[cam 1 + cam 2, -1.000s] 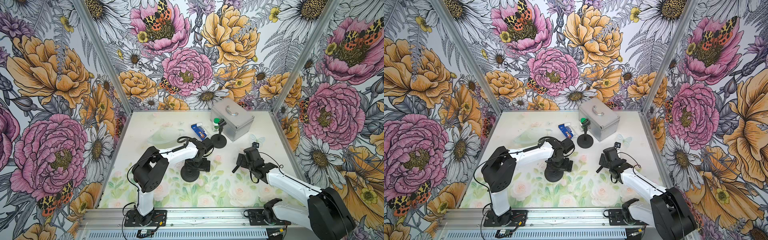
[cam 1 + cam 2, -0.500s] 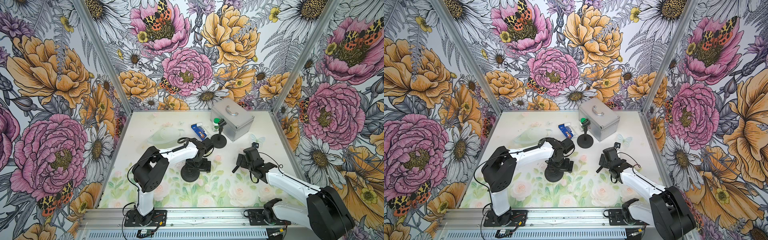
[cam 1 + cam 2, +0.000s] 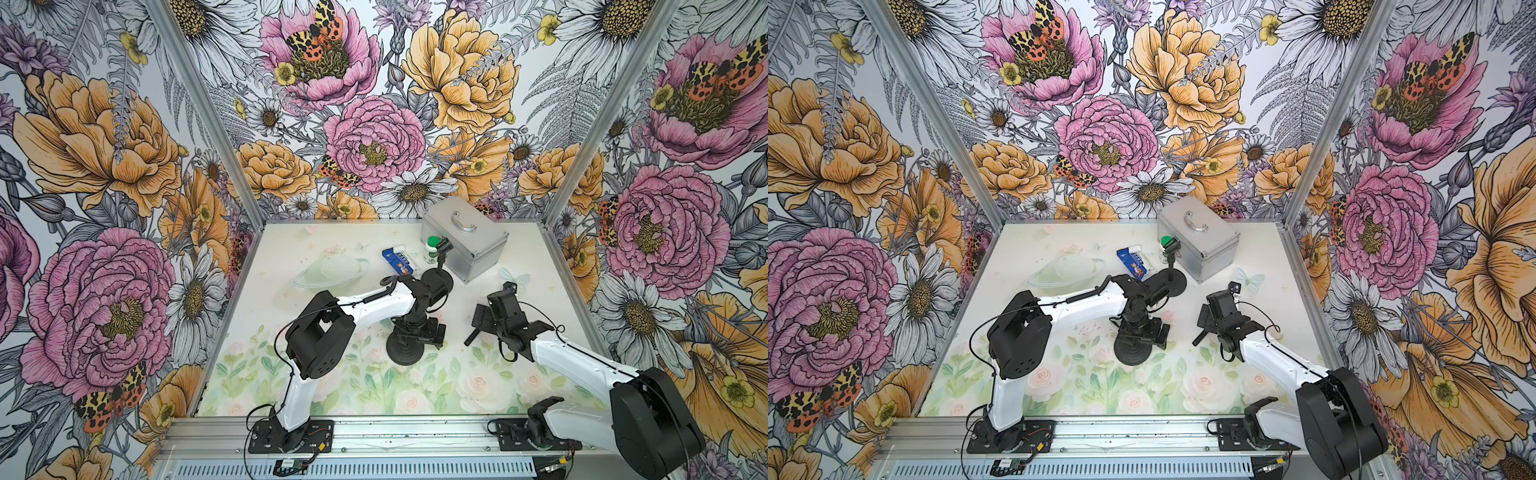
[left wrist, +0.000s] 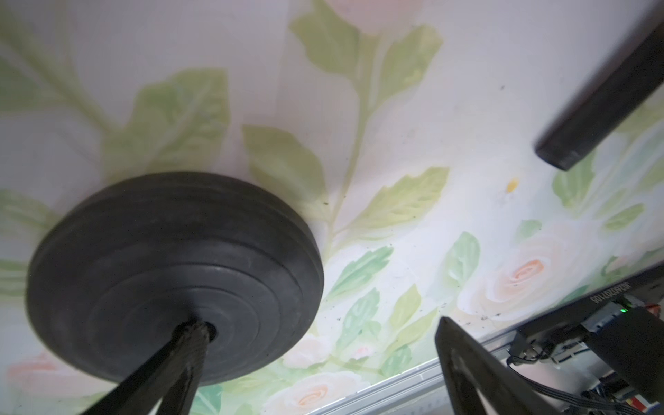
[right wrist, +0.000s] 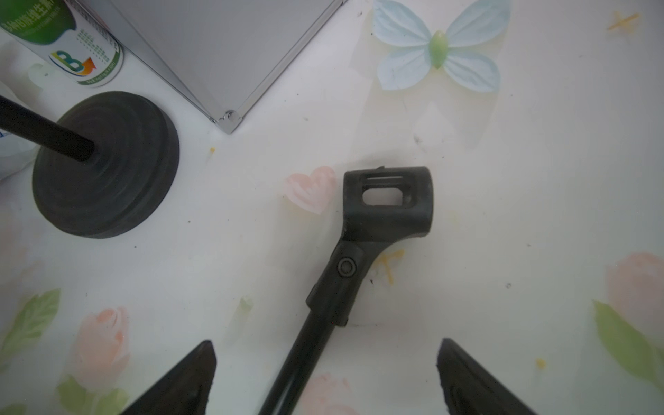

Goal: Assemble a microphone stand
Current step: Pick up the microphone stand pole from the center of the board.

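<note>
Left gripper [image 3: 417, 333] hangs right over the loose base [image 3: 405, 353], mid-table [image 3: 282, 241], jaws spread wide and nothing in them. From the left wrist the base [image 4: 172, 276] sits flat. One finger [image 4: 151, 377] crosses its centre hole, touching or just above, hard to say from this angle. The other finger [image 4: 467, 377] is well clear to the side.

Over to the right gripper [image 5: 327, 341]: its jaws are parted too and straddle the rod [image 5: 298, 363], with daylight on both sides, so no grasp. The rod lies flat on the table. The clip [image 5: 388, 201] is at its far end, pointing toward the butterfly print. In a top view the rod's free end [image 3: 471, 337] pokes out from under the gripper toward the base, near it but apart. That same blunt tip [image 4: 575, 136] shows in the left wrist view, off to one side of the base.

At the back a finished stand [image 3: 437, 277] is upright just in front of the case [image 3: 465, 237]. A green-capped bottle [image 3: 432, 249] stands right beside its clip. A blue box [image 3: 397, 261] lies flat next to the bottle, on the side away from the case.

So the base sits under the left gripper, and the rod and clip lie on the table between the right gripper's open jaws.
</note>
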Motion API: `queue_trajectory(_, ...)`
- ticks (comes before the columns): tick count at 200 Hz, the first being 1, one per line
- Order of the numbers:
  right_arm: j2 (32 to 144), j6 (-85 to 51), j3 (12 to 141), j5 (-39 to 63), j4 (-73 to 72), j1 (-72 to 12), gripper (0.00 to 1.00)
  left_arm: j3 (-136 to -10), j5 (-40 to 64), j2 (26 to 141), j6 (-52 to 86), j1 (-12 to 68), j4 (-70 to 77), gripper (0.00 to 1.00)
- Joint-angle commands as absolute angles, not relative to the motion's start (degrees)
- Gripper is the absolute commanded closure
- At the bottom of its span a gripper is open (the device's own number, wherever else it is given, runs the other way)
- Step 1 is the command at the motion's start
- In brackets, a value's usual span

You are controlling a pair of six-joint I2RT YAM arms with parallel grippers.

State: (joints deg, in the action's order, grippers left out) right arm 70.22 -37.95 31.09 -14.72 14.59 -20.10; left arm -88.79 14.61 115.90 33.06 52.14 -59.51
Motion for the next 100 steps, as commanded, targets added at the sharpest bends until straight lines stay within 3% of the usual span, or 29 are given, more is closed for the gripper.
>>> queue_trajectory(1, 73.5, -41.4, 35.0, -8.0, 15.0, -18.1, 0.09, -91.2, 20.3, 116.9, 30.5, 53.4, -56.3, 0.01)
queue_trajectory(21, 79.5, -43.6, 38.9, -5.2, 17.8, -16.7, 0.2, -91.5, 22.2, 116.4, 30.1, 53.3, -55.8, 0.01)
queue_trajectory(58, 88.6, -48.1, 46.8, -10.4, 26.4, -16.5, 0.32, -91.0, 24.1, 111.7, 28.1, 53.2, -53.3, 0.01)
queue_trajectory(100, 91.1, -51.7, 48.2, -14.4, 27.6, -16.5, 0.47, -86.9, 13.1, 100.2, 23.3, 52.3, -50.9, 0.01)
